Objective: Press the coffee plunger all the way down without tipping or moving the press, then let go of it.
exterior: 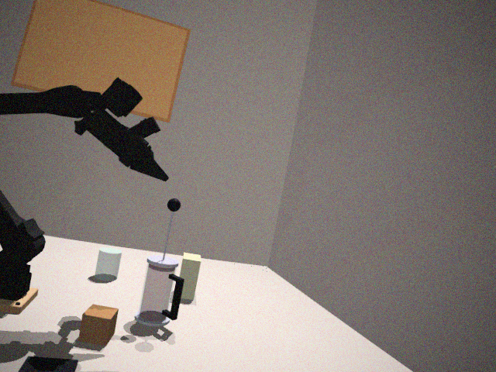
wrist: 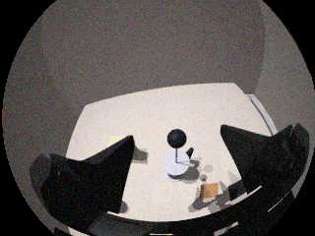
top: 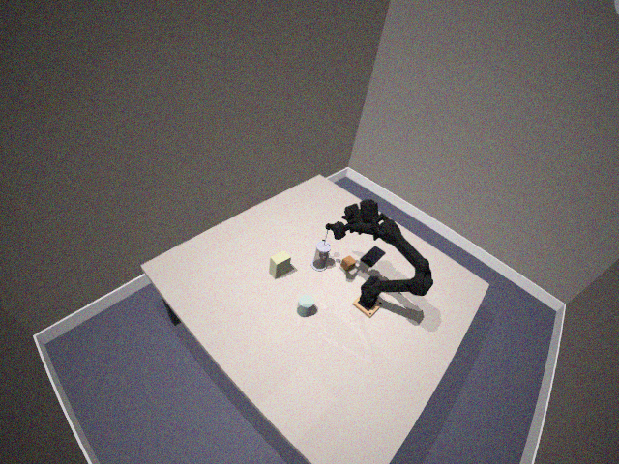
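Plunger knob [wrist: 176,138] sits between the released claw's [wrist: 177,157] fingers only in wrist view.

The pale table [top: 349,379] carries a coffee press [exterior: 156,291] (upright), two boxes, a cup, a black slab.

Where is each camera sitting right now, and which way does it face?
Top: high above a table corner, looking down; shows the whole arm over the press.
Exterior: low at table level, looking up across it; shows the open gripper above the knob.
Wrist: on the arm, looking down between both fingers at the knob.
Shared: all three show the press and the orange cube.
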`<state>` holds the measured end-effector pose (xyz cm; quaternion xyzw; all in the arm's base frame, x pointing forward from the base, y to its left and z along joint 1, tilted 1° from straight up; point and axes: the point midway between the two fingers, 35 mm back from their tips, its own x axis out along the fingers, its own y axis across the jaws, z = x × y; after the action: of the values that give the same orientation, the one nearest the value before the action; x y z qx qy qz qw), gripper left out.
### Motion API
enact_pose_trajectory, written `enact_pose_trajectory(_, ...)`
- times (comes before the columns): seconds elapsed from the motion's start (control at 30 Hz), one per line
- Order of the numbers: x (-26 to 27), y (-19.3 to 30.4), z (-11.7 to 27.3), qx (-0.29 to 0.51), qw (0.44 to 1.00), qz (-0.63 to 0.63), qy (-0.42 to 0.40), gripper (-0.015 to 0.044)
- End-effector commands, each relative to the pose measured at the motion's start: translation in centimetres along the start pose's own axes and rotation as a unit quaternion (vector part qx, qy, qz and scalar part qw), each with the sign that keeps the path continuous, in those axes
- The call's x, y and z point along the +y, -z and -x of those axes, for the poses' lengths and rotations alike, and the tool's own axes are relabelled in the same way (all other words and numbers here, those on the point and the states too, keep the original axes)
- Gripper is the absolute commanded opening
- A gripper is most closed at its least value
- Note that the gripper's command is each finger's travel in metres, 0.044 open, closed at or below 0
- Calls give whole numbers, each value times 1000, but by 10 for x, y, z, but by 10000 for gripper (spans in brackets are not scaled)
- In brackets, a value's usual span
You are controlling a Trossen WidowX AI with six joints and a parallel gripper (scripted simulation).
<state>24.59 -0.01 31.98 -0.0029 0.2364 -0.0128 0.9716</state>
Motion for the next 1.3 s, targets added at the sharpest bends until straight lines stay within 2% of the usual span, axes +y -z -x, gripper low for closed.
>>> enact_pose_trajectory(0.0,-2,26,-12,10,1000,0,1,440)
enact_pose_trajectory(1.07,-1,27,-51,8,1000,0,-1,440)
enact_pose_trajectory(1.27,-1,27,-51,8,1000,0,-1,283)
